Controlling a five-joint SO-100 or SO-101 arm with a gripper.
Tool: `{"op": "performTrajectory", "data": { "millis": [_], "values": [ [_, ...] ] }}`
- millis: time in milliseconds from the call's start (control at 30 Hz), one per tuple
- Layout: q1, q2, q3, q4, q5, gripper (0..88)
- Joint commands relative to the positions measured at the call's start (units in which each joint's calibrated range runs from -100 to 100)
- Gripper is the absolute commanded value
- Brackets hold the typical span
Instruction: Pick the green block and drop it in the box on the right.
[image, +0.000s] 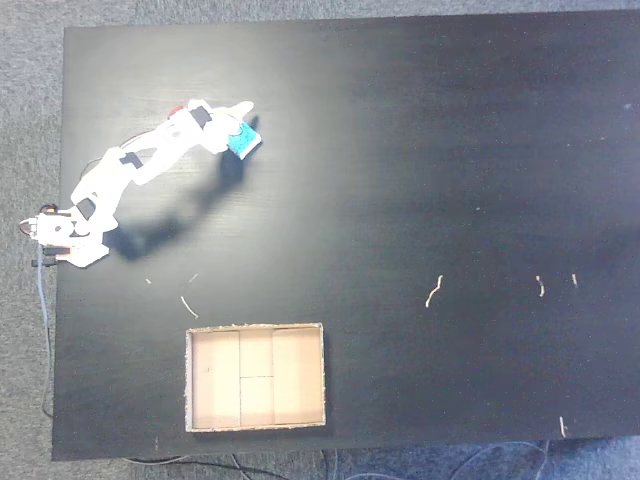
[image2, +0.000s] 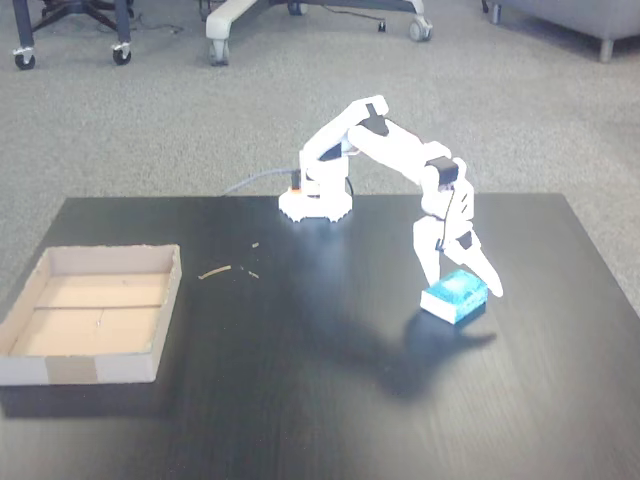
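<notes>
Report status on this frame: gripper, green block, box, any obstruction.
Gripper open, straddling green block on the table. Block not lifted. Box empty, off to the side. Nothing in the way but small debris.

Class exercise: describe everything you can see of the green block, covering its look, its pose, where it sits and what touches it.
The green block is small, flat and rectangular, teal on top with a pale edge along its sides. It looks solid; its material cannot be told. It lies on the black table, or just above it, far from the box. The white gripper stands over it, a finger at each side. In the top-down fixed view it sits at the arm's tip.
</notes>
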Motion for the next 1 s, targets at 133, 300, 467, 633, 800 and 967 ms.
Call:
{"op": "performTrajectory", "data": {
  "millis": [133,300,467,633,800,967],
  "values": [
    [-1.9,5.9,-7.8,9.6,1.7,25.2],
    [-1.7,7.5,-11.3,11.9,1.9,20.2],
    [3.9,-14.6,-2.8,12.3,1.2,20.4],
    [15.3,-50.4,7.2,15.0,1.2,19.8],
    [41.9,-73.2,20.2,6.3,2.5,19.6],
    [61.7,-60.8,20.4,-9.8,4.4,18.7]
  ]
}}
